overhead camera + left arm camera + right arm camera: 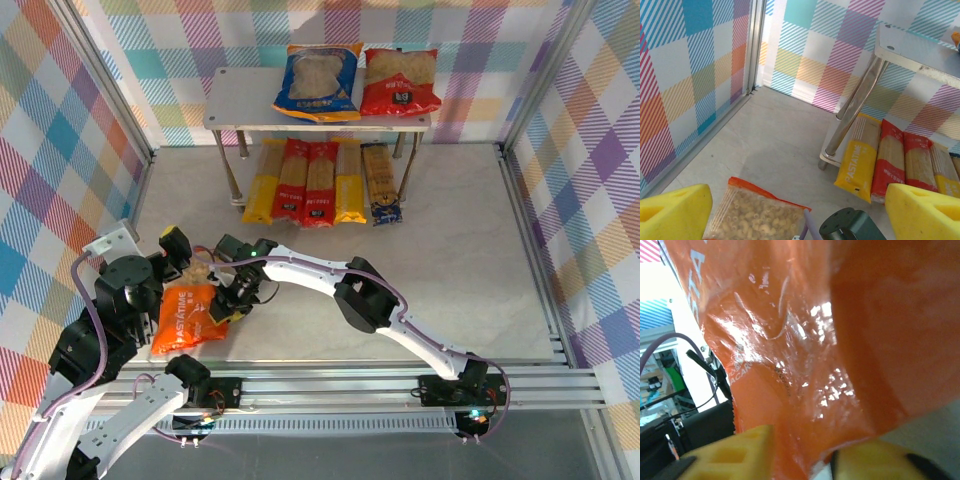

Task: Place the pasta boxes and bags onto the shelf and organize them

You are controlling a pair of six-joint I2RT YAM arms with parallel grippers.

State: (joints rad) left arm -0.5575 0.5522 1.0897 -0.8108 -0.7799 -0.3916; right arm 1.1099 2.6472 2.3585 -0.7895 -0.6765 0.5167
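- Find the orange bag lying flat on the table at the near left, close to the left arm, with its clear window end toward the shelf.
- Expect light, soft, crinkly film with loose short pasta shifting inside. Likely to sag and swing from a single pinch, and slippery on the glossy face.
- Judge a flat sealed edge or a corner the best hold, away from the bulging middle. Go gently to avoid crushing the pasta.
- See the right gripper at the bag's right edge, jaws narrowed, orange film pinched between the yellow pads.
- See the left gripper high over the bag's window end, jaws wide, holding nothing.
- Count the blue bag and the red bag side by side on the top board, with bare board to their left for a third.
- Note five pasta boxes in a row below the top board.
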